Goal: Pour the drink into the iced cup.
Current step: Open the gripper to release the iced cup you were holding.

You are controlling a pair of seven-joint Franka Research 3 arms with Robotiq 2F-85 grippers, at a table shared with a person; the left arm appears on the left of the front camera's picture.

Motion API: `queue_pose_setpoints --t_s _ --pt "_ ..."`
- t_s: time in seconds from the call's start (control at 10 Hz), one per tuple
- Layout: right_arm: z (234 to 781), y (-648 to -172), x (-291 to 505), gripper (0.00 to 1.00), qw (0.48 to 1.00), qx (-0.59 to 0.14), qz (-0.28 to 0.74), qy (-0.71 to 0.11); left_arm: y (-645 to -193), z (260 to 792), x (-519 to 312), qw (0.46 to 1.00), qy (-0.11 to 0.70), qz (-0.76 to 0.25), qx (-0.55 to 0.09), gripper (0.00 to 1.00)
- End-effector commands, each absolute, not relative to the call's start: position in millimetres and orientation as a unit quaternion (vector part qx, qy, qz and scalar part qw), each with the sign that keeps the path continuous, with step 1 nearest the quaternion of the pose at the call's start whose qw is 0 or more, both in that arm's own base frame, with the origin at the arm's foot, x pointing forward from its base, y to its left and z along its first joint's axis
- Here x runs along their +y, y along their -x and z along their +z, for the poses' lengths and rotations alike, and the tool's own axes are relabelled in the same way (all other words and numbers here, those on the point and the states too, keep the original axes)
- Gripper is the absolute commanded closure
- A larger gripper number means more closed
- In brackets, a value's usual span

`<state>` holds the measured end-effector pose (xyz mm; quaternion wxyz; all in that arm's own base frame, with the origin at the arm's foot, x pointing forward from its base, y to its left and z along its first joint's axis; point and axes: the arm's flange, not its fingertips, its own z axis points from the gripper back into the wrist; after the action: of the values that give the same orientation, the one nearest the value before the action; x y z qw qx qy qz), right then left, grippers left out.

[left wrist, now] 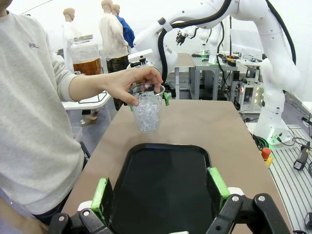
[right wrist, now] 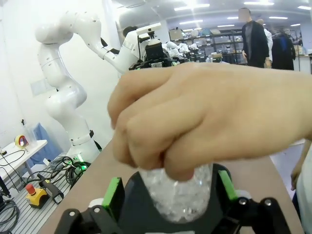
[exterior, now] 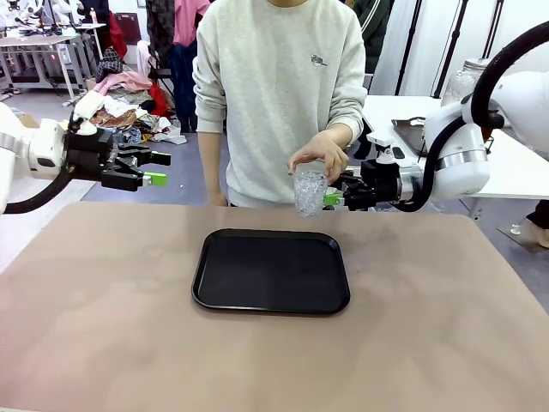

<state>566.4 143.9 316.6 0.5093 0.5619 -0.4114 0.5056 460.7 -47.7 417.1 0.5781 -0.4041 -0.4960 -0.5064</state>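
Handover: iced cup (exterior: 310, 192) held from above by person's hand (exterior: 318, 155), between jaws of right gripper (exterior: 336, 196).
R jaws spread, pads either side of cup, contact not discernible; left gripper (exterior: 153, 167) jaws released, nothing between, well apart from cup; black tray (exterior: 271, 296) below/ahead of both; drink (left wrist: 87, 65) in glass jar, far beyond L jaws, behind person's arm.

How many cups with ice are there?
1. The iced cup is held from above by the person's hand, over the table's far edge, between the right gripper's open fingers. None hidden, seemingly.
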Motion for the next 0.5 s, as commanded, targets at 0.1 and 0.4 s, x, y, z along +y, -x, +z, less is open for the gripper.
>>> queue_pose_setpoints --t_s 0.1,0.4 --pt "323 -554 113 0.00 0.517 -0.436 0.482 -0.557 -460 418 -47 0.577 0.403 -0.507 -0.497 0.00" --pt "320 -543 83 0.00 0.522 -0.453 0.469 -0.549 -460 418 -47 0.577 0.403 -0.507 -0.497 0.00"
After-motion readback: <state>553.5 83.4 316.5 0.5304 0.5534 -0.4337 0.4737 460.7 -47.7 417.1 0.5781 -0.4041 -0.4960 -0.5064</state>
